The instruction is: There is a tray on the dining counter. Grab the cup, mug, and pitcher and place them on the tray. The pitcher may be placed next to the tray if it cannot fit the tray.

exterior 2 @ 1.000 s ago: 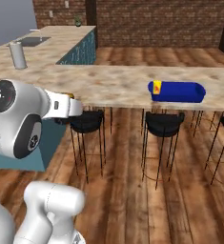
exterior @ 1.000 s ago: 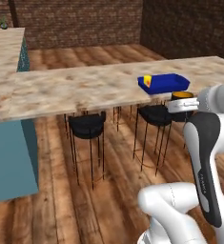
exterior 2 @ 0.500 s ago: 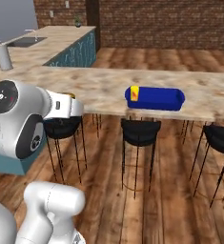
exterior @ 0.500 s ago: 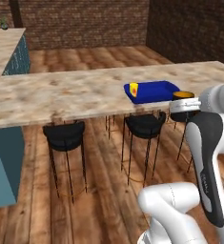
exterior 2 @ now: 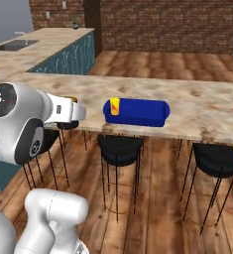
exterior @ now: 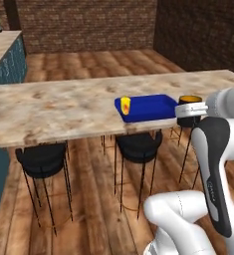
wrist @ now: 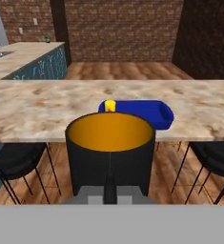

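The two-finger gripper [wrist: 110, 189] is clamped on the near wall of the short black cylindrical mug with the orange interior [wrist: 110, 150]; in the hand view its dark finger tips stand pressed together against the mug's rim side, and the mug rises upright directly in front of them, mouth open upward. In the left base view the same mug [exterior: 190, 110] sits at the end of the white arm, held in the air in front of the counter's near edge, just to the right of the tray. In the right base view a sliver of the mug [exterior 2: 68, 122] shows behind the white wrist, on the near side of the counter's edge.

Beyond the mug runs the long dining counter with its beige-brown marbled stone top [exterior: 58, 109], stretching across the frame. On it, close to the near edge, lies the shallow rectangular bright blue tray with a raised rim [exterior: 148, 106]. The small yellow tapered cup with a red-orange mark on its side [exterior: 125, 105] stands upright at the tray's left end; whether it is inside the rim or against it cannot be told.

Under the counter stand black bar stools with round seats and thin wire legs [exterior: 138, 147], on a wooden plank floor [exterior 2: 157, 163]. Farther back, a second stone-topped counter with teal-blue fronts [exterior 2: 68, 59] runs along the left, and a dark brick wall [wrist: 123, 28] closes the room.
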Available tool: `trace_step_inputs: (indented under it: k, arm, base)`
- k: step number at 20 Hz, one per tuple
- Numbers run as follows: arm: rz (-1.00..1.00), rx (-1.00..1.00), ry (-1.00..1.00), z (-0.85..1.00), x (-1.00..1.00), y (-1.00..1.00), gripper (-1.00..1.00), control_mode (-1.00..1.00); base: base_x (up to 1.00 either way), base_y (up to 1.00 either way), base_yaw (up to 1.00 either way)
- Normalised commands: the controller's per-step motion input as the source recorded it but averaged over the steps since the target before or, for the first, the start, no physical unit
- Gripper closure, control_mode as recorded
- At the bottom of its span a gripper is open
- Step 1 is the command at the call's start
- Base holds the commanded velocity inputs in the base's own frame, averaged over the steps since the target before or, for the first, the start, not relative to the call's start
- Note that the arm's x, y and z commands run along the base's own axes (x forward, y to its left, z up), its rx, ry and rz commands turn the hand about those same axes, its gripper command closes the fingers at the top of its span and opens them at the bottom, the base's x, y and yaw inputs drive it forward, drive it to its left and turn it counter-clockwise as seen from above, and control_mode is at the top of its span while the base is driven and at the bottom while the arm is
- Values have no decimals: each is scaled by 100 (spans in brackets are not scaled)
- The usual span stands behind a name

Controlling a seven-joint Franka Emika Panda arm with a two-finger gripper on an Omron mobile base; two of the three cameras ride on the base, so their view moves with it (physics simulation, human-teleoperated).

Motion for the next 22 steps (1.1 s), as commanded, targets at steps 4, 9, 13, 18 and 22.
trace_step_inputs:
  k: [4,9,13,18,22]
  arm:
    - [0,0,0,0,0,0,100,100]
    - [0,0,0,0,0,0,100,100]
    - [0,0,0,0,0,0,100,100]
    - [0,0,0,0,0,0,100,100]
    - [0,0,0,0,0,0,100,100]
  base:
    - [64,-34,5]
    - [62,-21,1]
    - [71,-18,1]
    - [70,-22,5]
    - [50,-32,9]
